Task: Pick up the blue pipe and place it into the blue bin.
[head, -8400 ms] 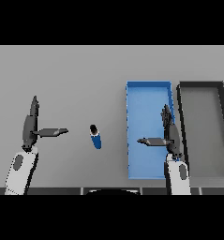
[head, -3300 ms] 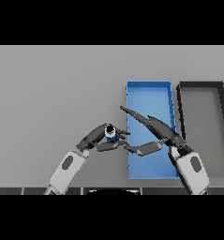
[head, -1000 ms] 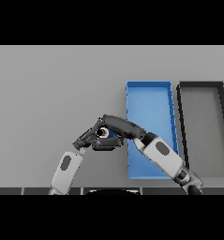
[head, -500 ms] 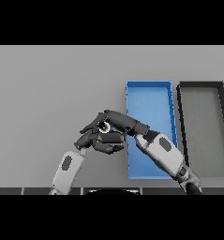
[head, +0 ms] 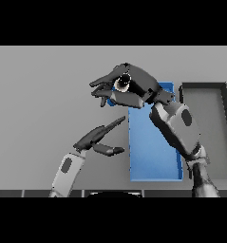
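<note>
Grey table fills the view from the lower edge to the top. Nearest, the left hand comes in from the lower left on its white and grey arm; its fingers are straight and spread, reaching up and to the right toward the near left edge of the blue bin, with the thumb held apart below them. It holds nothing and does not touch the pipe.

Just beyond and to the right lies the blue bin, a long open tray whose far end is hidden behind the right forearm and hand. Beside it on the right, edge to edge, stands a dark bin with a grey floor.

Above the bin's far left corner, lifted clear of the table, the right hand has its fingers and thumb curled round the blue pipe. The pipe's open end shows, a pale ring with a dark centre facing the view; part of its blue body shows between the fingers.
</note>
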Robot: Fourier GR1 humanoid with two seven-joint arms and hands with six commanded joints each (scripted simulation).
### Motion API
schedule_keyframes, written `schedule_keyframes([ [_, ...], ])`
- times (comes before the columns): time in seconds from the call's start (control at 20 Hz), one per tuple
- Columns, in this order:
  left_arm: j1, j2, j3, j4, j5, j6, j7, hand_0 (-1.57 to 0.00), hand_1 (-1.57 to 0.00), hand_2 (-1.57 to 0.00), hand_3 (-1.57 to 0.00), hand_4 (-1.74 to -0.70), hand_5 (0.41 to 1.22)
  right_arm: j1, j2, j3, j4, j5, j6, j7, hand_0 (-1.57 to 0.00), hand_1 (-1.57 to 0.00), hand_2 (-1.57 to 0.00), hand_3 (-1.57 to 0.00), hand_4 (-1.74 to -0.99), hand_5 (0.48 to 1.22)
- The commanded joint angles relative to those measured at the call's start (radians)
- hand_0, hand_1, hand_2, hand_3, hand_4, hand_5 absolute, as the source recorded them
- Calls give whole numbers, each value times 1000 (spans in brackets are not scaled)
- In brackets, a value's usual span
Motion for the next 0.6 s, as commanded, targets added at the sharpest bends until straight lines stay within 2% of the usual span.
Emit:
schedule_keyframes([
  [0.0,6,5,-3,-10,-2,-1,-4,-1,-1,-1,0,-898,430,-30,-27,-21,33,18,-15,1,-1571,-1571,-1571,-1571,-1741,1221],
  [0.15,-8,13,11,-10,5,-4,12,0,0,0,0,-890,421,-61,-83,-69,154,44,-27,5,-1571,-1571,-1571,-1571,-1741,1221],
  [0.3,-4,16,3,-20,-6,0,-2,1,1,1,1,-882,411,-46,-154,-103,262,90,-7,-17,-1571,-1571,-1571,-1571,-1741,1221],
  [0.4,-6,18,1,-4,-25,12,-13,1,1,1,1,-874,413,7,-180,-111,291,95,4,-26,-1571,-1571,-1571,-1571,-1741,1221],
  [0.45,5,26,2,-12,-17,5,-29,1,1,1,1,-871,415,49,-186,-113,277,90,-18,-14,-1571,-1571,-1571,-1571,-1741,1221],
  [0.55,4,23,1,-13,-15,4,-16,1,1,1,1,-867,419,126,-203,-111,265,90,-29,-3,-1571,-1571,-1571,-1571,-1741,1221],
])
